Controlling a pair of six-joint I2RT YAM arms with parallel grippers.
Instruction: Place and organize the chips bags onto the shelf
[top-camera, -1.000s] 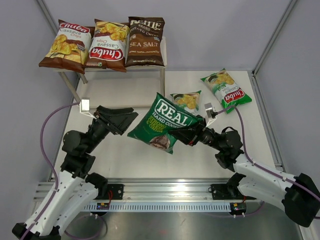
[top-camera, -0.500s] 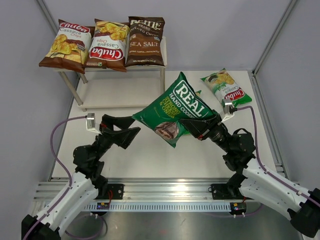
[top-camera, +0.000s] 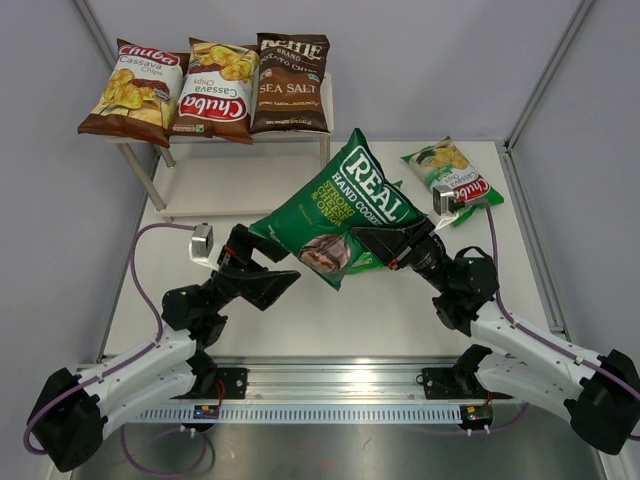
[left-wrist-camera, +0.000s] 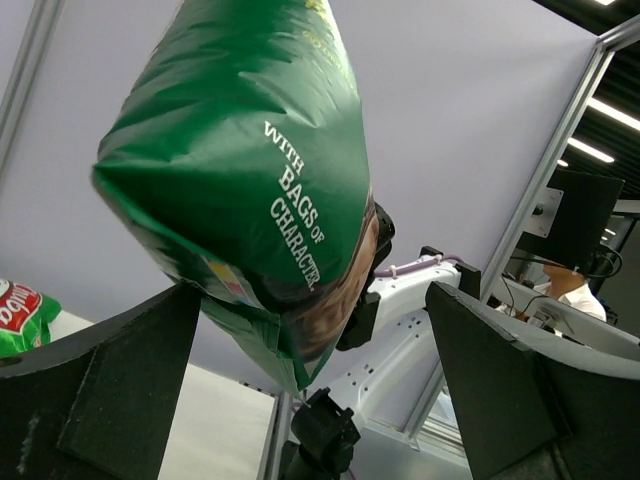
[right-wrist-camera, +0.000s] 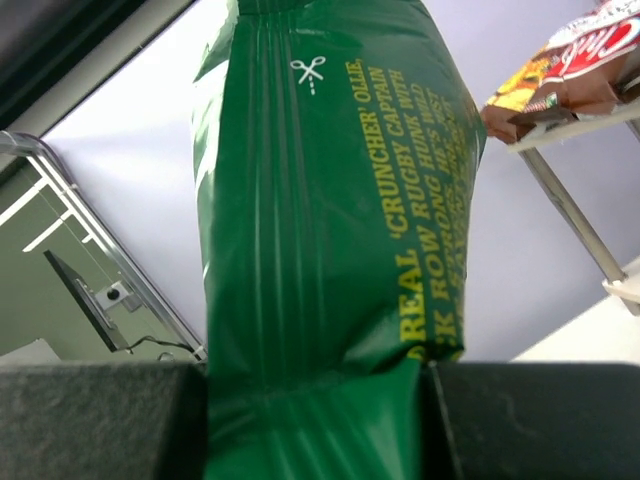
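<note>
The step in hand looks like a handover of the dark green REAL chips bag (top-camera: 345, 205) from the right arm to the left, because the shelf (top-camera: 240, 180) stands at the far left corner of the surface (top-camera: 350, 320), on the left arm's side. To do this well, I think the left end effector (top-camera: 278, 257) should close on the flat crimped edge at the low corner of the bag and not on the puffy middle, which would slip or crush the chips. The right arm should let go only after that grip is firm. The upper board already carries two brown Chuba Cassava bags (top-camera: 135, 90) and the Kettle Sea Salt bag (top-camera: 290, 85) side by side, so the lower board seems the place for this one. The right end effector (right-wrist-camera: 315, 420) is clamped on one end of the bag and holds it in the air above the middle of the surface, tilted. The left end effector is wide open, with its jaws standing on either side of the bag's lower end. In the left wrist view one finger (left-wrist-camera: 120, 370) seems to touch the bag, but it grips nothing. One green Chuba Cassava bag (top-camera: 455, 178) lies near the far right corner.
</note>
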